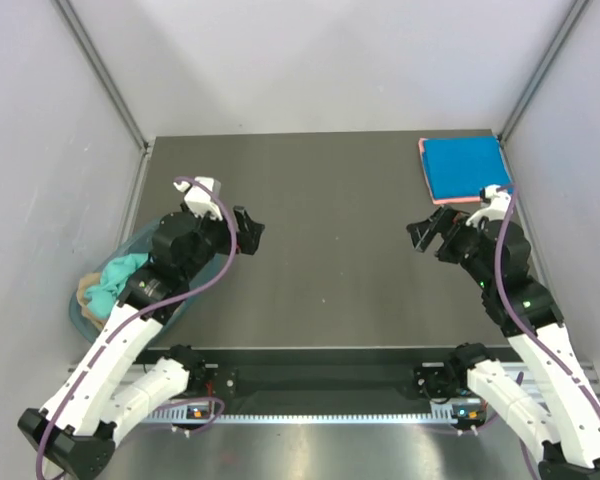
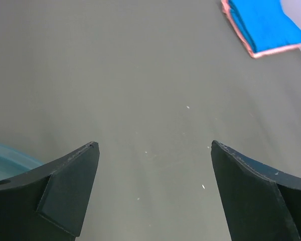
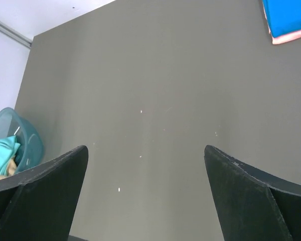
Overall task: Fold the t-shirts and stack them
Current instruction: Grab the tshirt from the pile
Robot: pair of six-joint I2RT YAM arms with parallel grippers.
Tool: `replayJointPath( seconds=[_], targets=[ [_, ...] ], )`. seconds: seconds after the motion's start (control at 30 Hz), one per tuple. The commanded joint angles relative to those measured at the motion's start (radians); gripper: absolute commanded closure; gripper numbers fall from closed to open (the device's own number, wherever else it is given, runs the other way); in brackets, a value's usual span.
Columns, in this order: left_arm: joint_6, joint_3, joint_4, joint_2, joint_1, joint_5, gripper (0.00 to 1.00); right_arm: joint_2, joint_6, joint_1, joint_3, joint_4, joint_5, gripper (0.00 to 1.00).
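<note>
You have roughly half the job done. A bright blue t-shirt (image 1: pixel 465 165), folded into a flat, crisp-edged rectangle, lies on a folded pink t-shirt (image 2: pixel 278 50) at the far right corner of the matte dark grey tabletop (image 1: pixel 330 250); only a thin rim of the pink one shows beneath. Left to do: a teal-green t-shirt (image 1: pixel 115 275) and a tan t-shirt (image 1: pixel 88 288) sit crumpled in soft, loose bunches inside the translucent teal plastic tub (image 3: pixel 25 128) at the near left edge. Your left end effector (image 1: pixel 248 232) and right end effector (image 1: pixel 425 233) both hang above the bare middle, jaws spread wide, gripping nothing.
</note>
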Motion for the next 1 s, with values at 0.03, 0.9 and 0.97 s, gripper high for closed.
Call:
replayJointPath(
  seconds=[0.03, 0.9, 0.97],
  targets=[
    [-0.085, 0.014, -0.031, 0.029, 0.004, -0.227, 0.03, -0.046, 0.021, 0.009, 0.029, -0.006, -0.005, 0.0],
    [-0.895, 0.111, -0.672, 0.456, 0.71, -0.694, 0.29, -0.112, 0.068, 0.012, -0.081, 0.014, -0.212, 0.0],
    [-0.95, 0.079, -0.686, 0.456, 0.711, -0.692, 0.3, -0.109, 0.053, 0.011, -0.068, 0.01, -0.21, 0.0]
  ],
)
